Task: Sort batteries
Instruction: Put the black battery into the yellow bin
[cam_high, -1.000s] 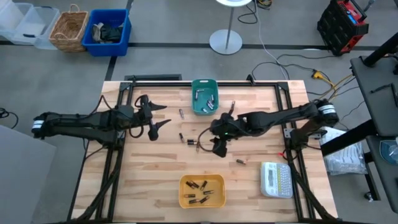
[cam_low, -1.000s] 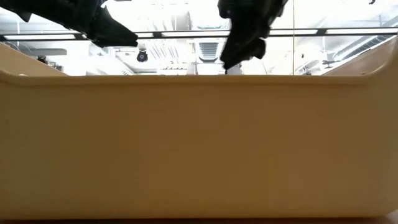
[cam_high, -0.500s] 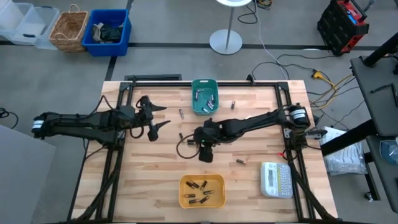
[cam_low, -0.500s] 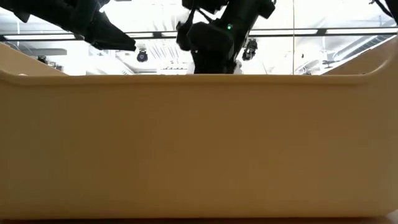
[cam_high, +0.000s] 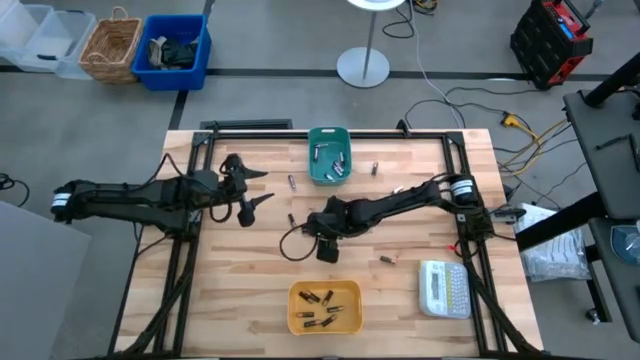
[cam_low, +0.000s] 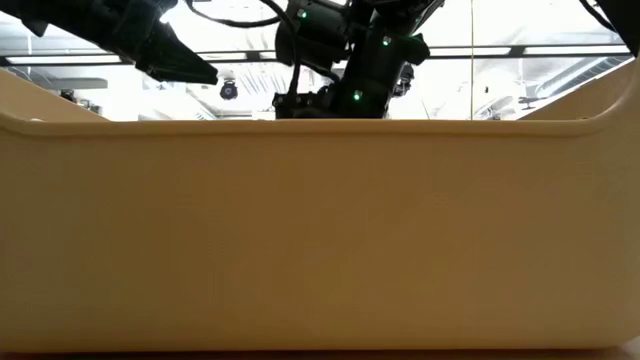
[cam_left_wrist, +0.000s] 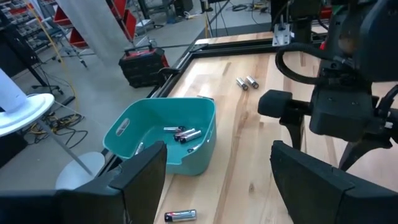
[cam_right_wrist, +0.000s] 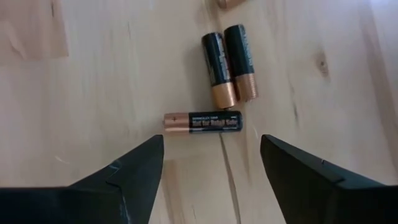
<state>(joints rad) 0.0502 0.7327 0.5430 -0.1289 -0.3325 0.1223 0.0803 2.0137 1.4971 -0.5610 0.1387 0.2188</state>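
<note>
The right gripper (cam_high: 318, 236) hangs low over the middle of the wooden table (cam_high: 250, 290), its two dark fingers (cam_right_wrist: 134, 171) spread wide and empty above a cluster of three batteries (cam_right_wrist: 203, 121) — one lies crosswise between the fingertips, and two more lie side by side, touching each other, just beyond it. The left gripper (cam_high: 250, 195) waits toward the table's left edge, raised, its fingers (cam_left_wrist: 140, 180) also parted with nothing between them. A teal bin (cam_high: 329, 156) sits at the middle of the far edge with several cells inside; a single cell lies on the wood just to its left, and a pair lies to its right. A yellow bin (cam_high: 325, 307) at the near edge holds more batteries, and its pale wall fills most of the low view. One loose cell rests right of the gripper, toward the white label maker (cam_high: 444, 288) at the near right corner.
</note>
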